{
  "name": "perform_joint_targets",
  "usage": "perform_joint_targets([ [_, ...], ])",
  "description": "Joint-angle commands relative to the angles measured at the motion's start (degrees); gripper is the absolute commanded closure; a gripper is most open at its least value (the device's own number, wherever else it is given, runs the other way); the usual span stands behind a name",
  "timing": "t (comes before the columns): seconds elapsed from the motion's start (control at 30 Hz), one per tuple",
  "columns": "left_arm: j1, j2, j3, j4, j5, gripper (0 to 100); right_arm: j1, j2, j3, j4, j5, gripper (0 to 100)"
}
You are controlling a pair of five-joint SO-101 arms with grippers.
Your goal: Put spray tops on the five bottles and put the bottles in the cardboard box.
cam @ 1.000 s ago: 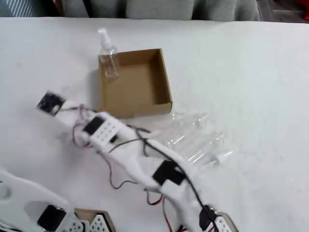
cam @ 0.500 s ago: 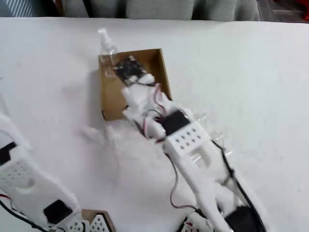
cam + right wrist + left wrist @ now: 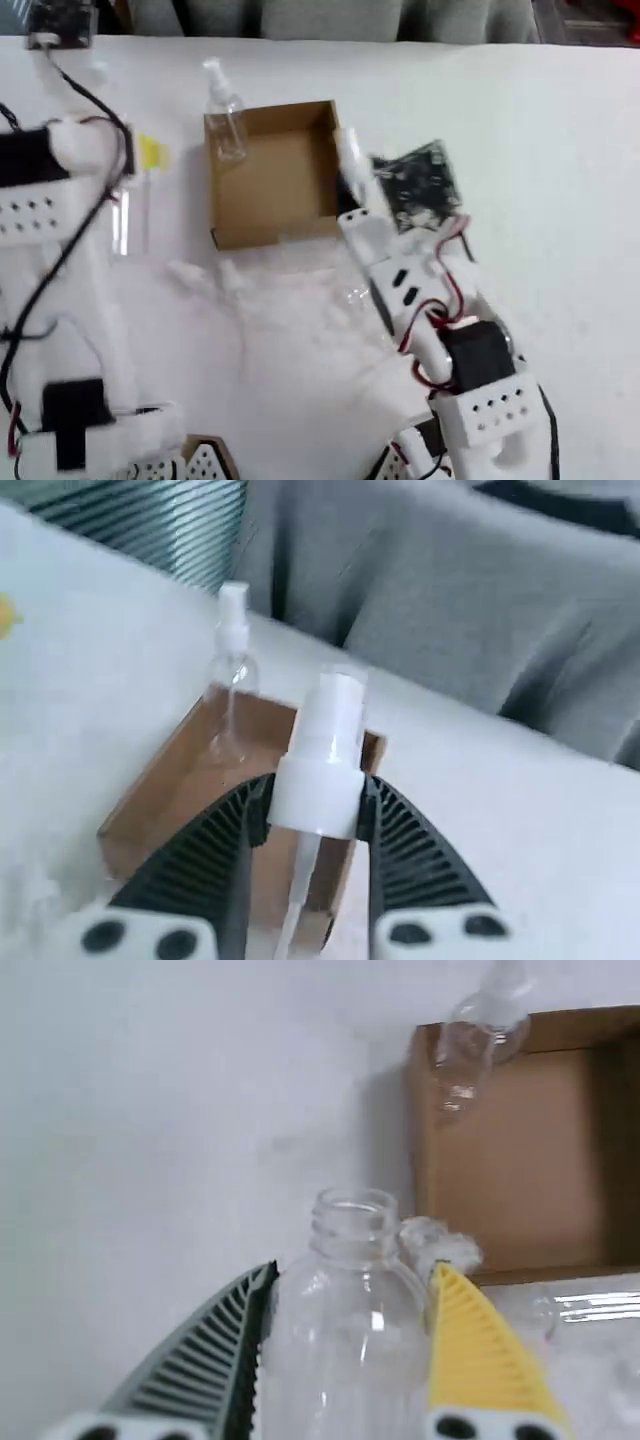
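The left gripper point(image 3: 355, 1275) was closed on a clear bottle point(image 3: 350, 1330), its grey and yellow fingers pressing either side just below the shoulder. It held the bottle over the table point(image 3: 540, 130) to the left of the cardboard box point(image 3: 285, 185). The neck point(image 3: 352, 1212) was open and had no top on it.

The right gripper point(image 3: 315, 790) was clamped on a white spray top point(image 3: 325, 750) at its collar, at the right edge of the box. The thin dip tube point(image 3: 300, 880) hung down between the fingers.

One bottle with its top on point(image 3: 226, 120) stood in the far left corner of the box. At least one more clear bottle point(image 3: 585, 1305) lay on the table at the near side of the box.

The step in hand looked like joining this top to this bottle, and the two were well apart, with the box between them. To do it well, the arms would best meet over bare table rather than over the box.

- The bottle should be held steady with its neck facing the top.
- The dip tube had to go in first, so it should be lined up with the middle of the opening before pushing.
- The tube was thin and could catch on the rim and bend.
- The collar should then be seated square; a tilted collar might jam.
- Clear plastic is slippery, so a firm hold on the bottle would matter while the top was pressed on.
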Motion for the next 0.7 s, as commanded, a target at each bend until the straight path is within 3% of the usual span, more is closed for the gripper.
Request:
perform_joint_targets([
  [0.0, 7.3, -17.2, 15.8, -10.1, 0.6, 96, 5.4, -1.7, -0.4, -6.8, -0.1, 98.3],
  [0.37, 21.8, -52.9, 63.5, -44.4, 0.6, 96, 7.4, -1.8, -4.7, -19.2, -1.7, 98.3],
  [0.53, 28.5, -67.0, 79.4, -59.7, 0.6, 97, 7.3, -1.8, -10.2, -25.4, -22.5, 98.3],
  [0.67, 30.2, -74.9, 86.8, -65.4, 0.7, 97, 3.5, -1.7, -13.4, -29.7, -25.9, 98.3],
])
